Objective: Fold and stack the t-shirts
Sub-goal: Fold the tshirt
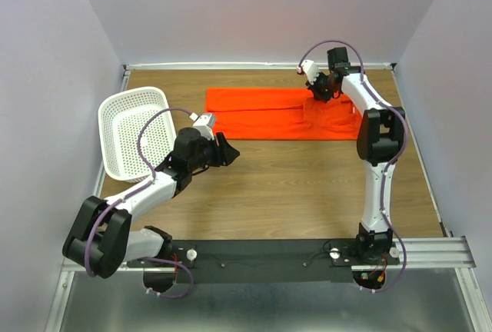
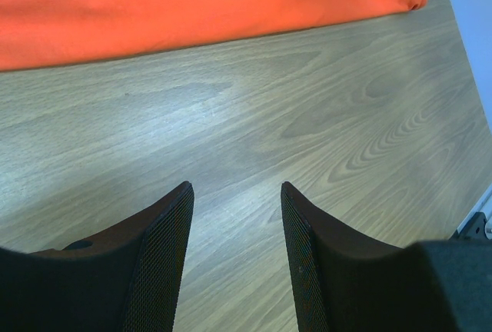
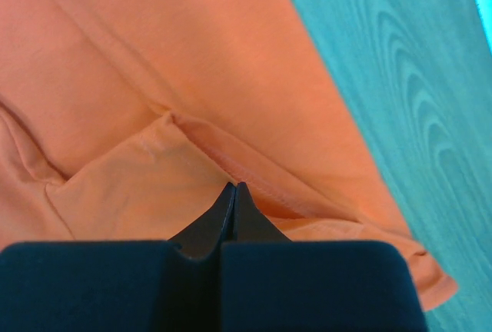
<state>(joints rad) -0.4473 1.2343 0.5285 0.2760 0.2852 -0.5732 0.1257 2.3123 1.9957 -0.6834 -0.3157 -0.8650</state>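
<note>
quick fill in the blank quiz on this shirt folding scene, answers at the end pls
1. The t-shirt lying flat on the table is coloured ___.
2. The left tool hovers over bare wood, holding nothing, its jaws ___.
3. The right tool is ___ on a fold of the t-shirt.
4. The white basket sits on the robot's ___ side of the table.

Missing words: orange; open; shut; left

The right wrist view crops the t-shirt (image 3: 177, 55) at its top and left edges, and whether the closed right gripper (image 3: 233, 190) pinches cloth cannot be determined.
</note>
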